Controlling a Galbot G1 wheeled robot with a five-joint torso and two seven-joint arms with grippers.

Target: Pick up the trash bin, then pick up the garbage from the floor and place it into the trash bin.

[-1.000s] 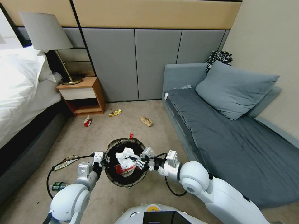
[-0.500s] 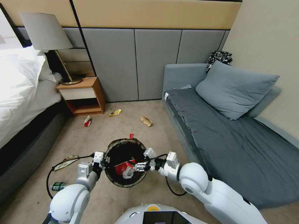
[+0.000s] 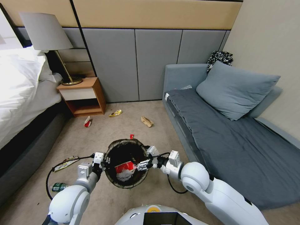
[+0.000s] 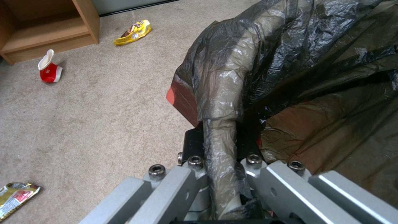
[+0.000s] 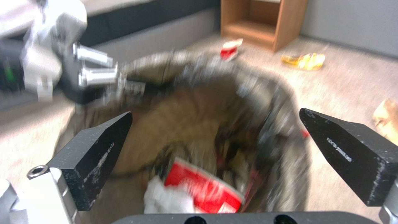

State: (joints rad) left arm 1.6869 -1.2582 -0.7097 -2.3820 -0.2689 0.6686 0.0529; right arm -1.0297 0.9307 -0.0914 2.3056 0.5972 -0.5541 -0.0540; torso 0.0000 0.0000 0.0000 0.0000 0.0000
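Left gripper [image 3: 104,162] clenched on trash bin [image 3: 116,145] rim, bin held above floor [image 3: 93,137]. Right gripper [image 3: 141,164] released over bin mouth. Inside: red carton [image 3: 124,166], apparently white tissue [image 3: 124,175].

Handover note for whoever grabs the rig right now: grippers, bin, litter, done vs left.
Left gripper: shut on the trash bin rim, holding it up off the floor.
Right gripper: open, empty, over the bin mouth.
Done: white tissue and a red carton lie inside the bin.
Left on the floor: red-and-white cup, yellow wrapper, tan paper bag, small red scrap, shiny wrapper, green-labelled bottle.
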